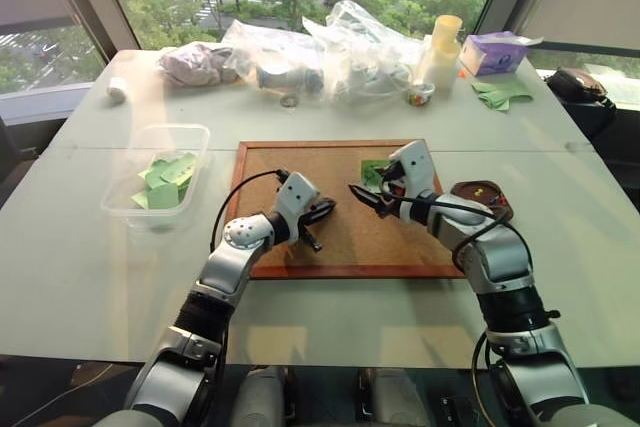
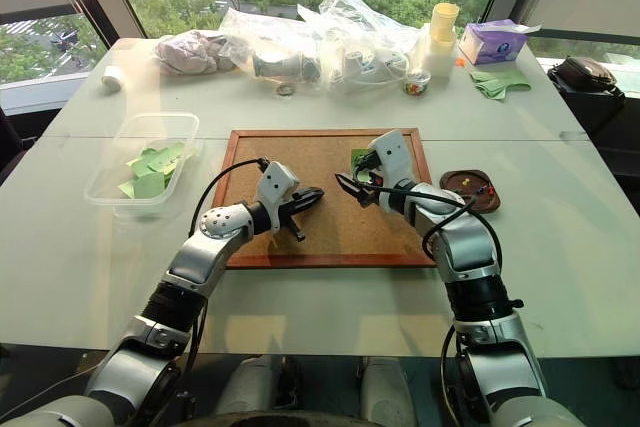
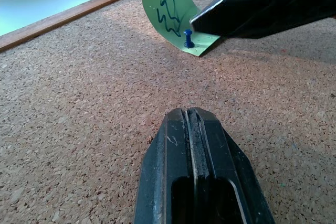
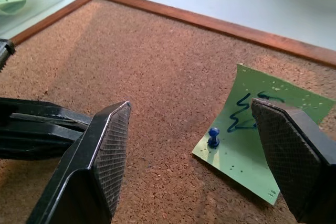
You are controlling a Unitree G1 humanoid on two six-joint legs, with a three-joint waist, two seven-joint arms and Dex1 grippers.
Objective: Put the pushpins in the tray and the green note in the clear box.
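The green note (image 4: 252,140), a curled light-green slip with dark scribbles, lies on the cork board (image 1: 300,167) near its far right corner. A blue pushpin (image 4: 213,136) holds it down at one edge. My right gripper (image 4: 190,106) is open just in front of the note, its fingers either side of the pin and apart from it. My left gripper (image 3: 191,114) is shut and empty, low over the middle of the board, pointing toward the note. The dark reddish-brown tray (image 2: 452,180) sits right of the board with small pins in it. The clear box (image 2: 100,192) at the left holds green slips.
Clear plastic bags (image 1: 330,47), a stack of pale cups (image 1: 443,47), a purple carton (image 1: 495,52) and darker green sheets (image 1: 503,95) line the table's far side. A white roll (image 1: 118,89) lies at the far left.
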